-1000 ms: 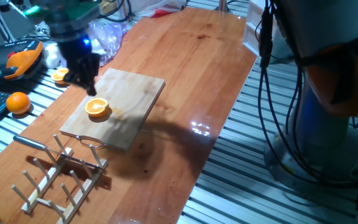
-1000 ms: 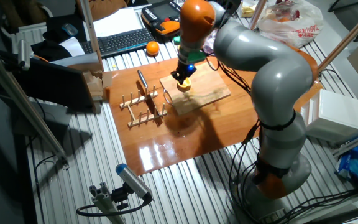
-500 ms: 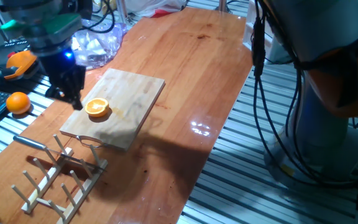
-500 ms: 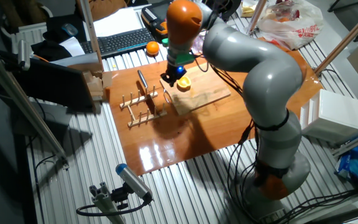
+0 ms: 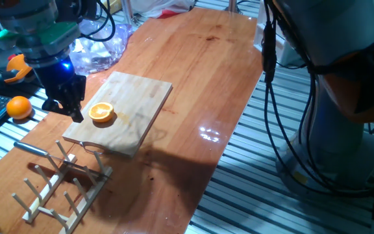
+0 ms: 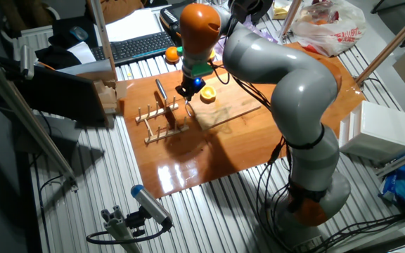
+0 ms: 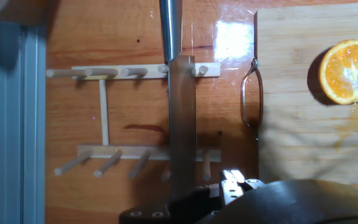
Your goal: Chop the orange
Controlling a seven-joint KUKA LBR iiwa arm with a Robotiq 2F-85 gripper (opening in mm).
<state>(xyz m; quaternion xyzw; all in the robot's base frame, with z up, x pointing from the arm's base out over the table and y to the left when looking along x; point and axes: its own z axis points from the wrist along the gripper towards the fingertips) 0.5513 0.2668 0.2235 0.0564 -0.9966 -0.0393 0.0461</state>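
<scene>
The fingers hang beside the half orange, which lies cut face up on the cutting board. Below them a knife lies on the wooden rack. The fingers are together.

No text, label, brand or number can be read in any of the three views. The only candidate is a white plastic bag at the far right of the other fixed view, which carries red printing — too small and crumpled to make out (not even single letters). The keyboard at the far side shows keys but no legible characters — they are too small.
</scene>
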